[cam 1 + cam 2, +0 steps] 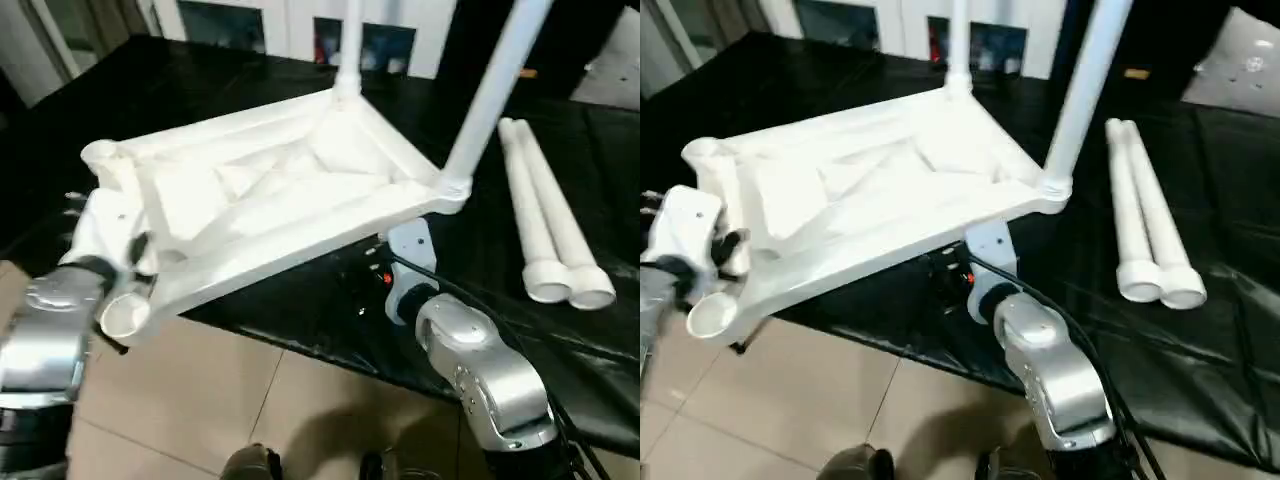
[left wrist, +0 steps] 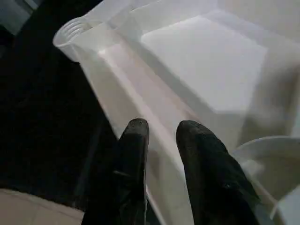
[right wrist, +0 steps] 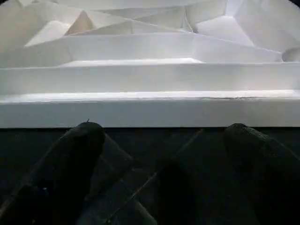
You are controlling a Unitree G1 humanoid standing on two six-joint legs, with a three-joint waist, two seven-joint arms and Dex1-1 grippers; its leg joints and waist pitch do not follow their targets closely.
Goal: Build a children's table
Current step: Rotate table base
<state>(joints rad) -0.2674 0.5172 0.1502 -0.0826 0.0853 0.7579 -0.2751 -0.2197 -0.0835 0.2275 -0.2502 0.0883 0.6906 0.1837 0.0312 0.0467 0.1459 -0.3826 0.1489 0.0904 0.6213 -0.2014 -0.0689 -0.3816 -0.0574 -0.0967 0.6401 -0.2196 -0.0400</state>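
Top (image 1: 270,200) is lying upside down on black worktop (image 1: 590,150), ribbed underside facing up, one corner hanging out past the near edge over tan tiled floor (image 1: 250,390). The slab is tilting, its near-left corner sitting lowest. White plastic, cross-braced, with a round open socket (image 1: 125,315) at the overhanging corner and another socket (image 1: 100,152) at the left corner. Two legs are already standing in the far sockets: one leg (image 1: 350,45) at the far corner, a second leg (image 1: 495,85) at the right corner, both pointing up and running out of frame, the right one leaning. Two spare legs (image 1: 550,220) are lying side by side toward the right edge of the worktop, well apart from the top, long axes running far to near, wide ends nearest. They are straight tubes with a wider collar at the near end. Open black surface is lying between top and spare legs.

Left gripper (image 2: 161,131) is pinching the top's rim beside the overhanging socket, fingers (image 2: 133,154) narrowly apart around the plastic. Right gripper (image 3: 164,136) is spreading wide, holding nothing, facing the top's near side edge just beside it over the black surface.
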